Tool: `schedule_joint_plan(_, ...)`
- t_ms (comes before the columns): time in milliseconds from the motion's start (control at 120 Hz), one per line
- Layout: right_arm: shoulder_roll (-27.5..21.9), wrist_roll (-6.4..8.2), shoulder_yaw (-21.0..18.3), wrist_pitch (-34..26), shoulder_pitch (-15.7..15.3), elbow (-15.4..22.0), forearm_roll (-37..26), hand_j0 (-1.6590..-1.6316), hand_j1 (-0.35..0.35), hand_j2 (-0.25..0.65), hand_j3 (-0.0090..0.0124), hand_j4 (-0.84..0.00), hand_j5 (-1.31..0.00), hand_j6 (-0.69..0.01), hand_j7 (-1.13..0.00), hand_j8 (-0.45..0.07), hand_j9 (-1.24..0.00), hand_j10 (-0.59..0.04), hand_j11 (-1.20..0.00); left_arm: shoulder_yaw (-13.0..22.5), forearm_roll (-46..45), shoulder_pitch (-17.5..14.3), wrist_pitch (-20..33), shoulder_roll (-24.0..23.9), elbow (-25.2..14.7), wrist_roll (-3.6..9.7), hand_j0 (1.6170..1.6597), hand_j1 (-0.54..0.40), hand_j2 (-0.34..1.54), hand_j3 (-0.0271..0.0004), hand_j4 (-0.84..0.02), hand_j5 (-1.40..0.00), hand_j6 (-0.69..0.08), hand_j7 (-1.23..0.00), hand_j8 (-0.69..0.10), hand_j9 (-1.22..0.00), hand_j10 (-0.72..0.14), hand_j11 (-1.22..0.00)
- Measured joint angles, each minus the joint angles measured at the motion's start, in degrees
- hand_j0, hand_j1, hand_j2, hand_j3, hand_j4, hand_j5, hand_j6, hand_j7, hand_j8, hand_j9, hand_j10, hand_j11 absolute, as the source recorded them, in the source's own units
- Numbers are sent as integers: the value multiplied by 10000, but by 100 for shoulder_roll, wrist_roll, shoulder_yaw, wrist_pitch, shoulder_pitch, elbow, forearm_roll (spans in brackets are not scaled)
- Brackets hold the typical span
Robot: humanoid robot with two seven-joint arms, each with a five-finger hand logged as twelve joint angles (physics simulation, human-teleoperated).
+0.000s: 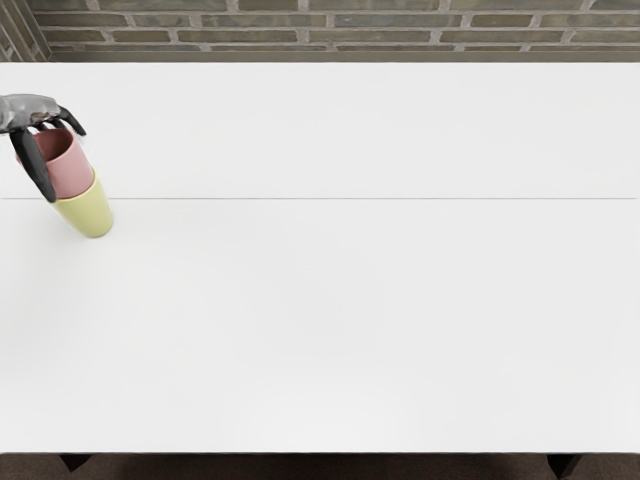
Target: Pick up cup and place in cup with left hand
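Straddling the tapered pink cup [70, 174], my grey-and-black left hand [30, 112] held its fingers [34, 168] spread, presumably to leave it nested inside the tapered yellow cup [90, 213] on the white tabletop [350, 300].

Pink cup [72, 174] and yellow cup [90, 212] look smooth with a soft sheen, maybe plastic, hard to tell. Left hand [32, 110] is kinda metallic grey with smooth black parts. Tabletop [350, 300] is smooth and matt, brick wall [300, 35] is rough.
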Motion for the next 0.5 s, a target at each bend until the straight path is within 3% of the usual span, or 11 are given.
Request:
schedule_joint_plan(258, 0, 0, 0, 0, 1, 0, 0, -16581, -3160, -56, 0, -275, -358, -275, -358, -275, -358, -275, -358, -14, -18, 9, 219, -54, 12, 0, 16574, 2508, 188, 0, -932, -1336, -761, -1321, -752, -1305, -989, -1319)
schedule_joint_plan(500, 0, 0, 0, 0, 0, -1, 0, -16581, -3160, -56, 0, -275, -358, -275, -358, -275, -358, -275, -358, -35, -63, -64, 279, -304, 14, 0, 16578, 3202, 70, 0, -330, -415, -289, -408, -282, -402, -340, -404)
